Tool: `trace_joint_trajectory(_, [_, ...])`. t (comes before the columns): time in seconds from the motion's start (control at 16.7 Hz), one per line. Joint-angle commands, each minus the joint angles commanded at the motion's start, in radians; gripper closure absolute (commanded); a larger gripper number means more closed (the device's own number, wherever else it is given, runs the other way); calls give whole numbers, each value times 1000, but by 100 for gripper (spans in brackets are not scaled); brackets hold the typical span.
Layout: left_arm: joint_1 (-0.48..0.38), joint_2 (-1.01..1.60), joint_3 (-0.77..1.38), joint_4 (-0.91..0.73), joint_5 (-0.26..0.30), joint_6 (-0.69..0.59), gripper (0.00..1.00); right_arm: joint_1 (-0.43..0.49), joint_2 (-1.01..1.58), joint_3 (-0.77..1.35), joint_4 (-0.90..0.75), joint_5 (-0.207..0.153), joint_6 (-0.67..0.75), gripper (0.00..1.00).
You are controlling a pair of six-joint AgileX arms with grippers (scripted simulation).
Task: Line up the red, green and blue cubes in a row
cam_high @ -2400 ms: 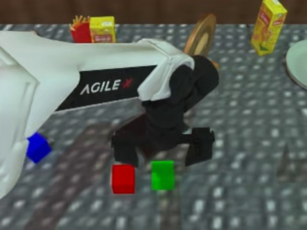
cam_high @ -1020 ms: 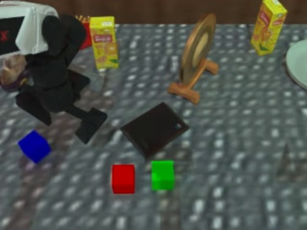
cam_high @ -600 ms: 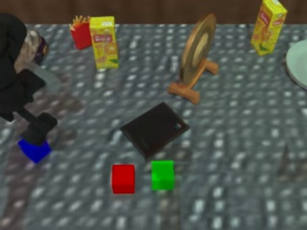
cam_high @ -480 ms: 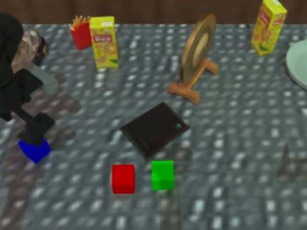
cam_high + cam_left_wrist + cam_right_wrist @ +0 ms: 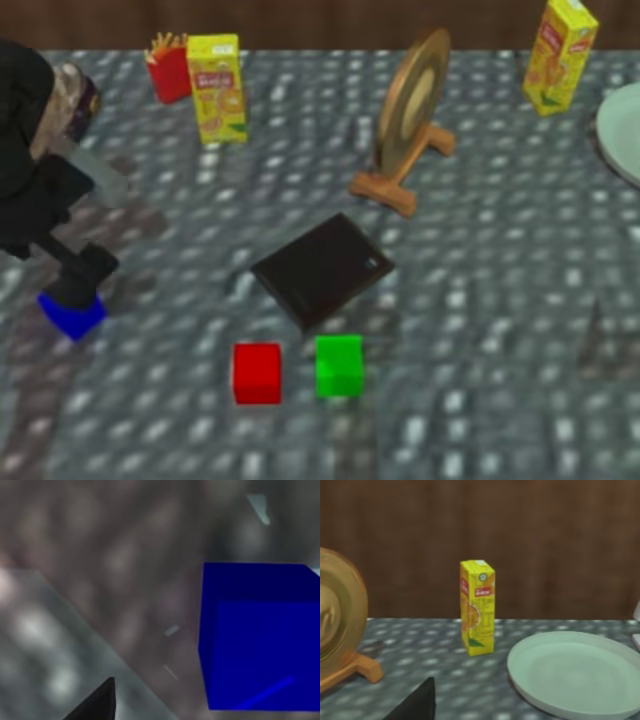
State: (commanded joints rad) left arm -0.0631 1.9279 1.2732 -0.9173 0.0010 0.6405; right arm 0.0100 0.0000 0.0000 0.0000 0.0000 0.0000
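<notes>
Grey speckled table (image 5: pixel 500 300): red cube (image 5: pixel 257 373) and green cube (image 5: pixel 339 365) lower centre, blue cube (image 5: pixel 72 315) left; dark flat case (image 5: pixel 322 269) centre; juice cartons (image 5: pixel 216 88) upper edge.

Tabletop (image 5: pixel 500 250): grey, pale speckles. Cubes: red (image 5: pixel 257 373), green (image 5: pixel 339 365), deep blue (image 5: pixel 73 315). Juice cartons (image 5: pixel 216 88) yellow. Plate (image 5: pixel 575 672) pale green. Wallet (image 5: pixel 322 268) dark brown.
</notes>
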Motion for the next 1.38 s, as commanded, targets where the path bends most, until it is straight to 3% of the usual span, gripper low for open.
trace_joint_trajectory(0.36, [3,113,-113,229,1,5,0,0,0,0,0,0,0,0])
trace_joint_trajectory(0.72, [4,131,-131,263,1,6,0,0,0,0,0,0,0,0])
trace_joint_trajectory(1.38, [4,131,-131,263,1,6,83,0,0,0,0,0,0,0])
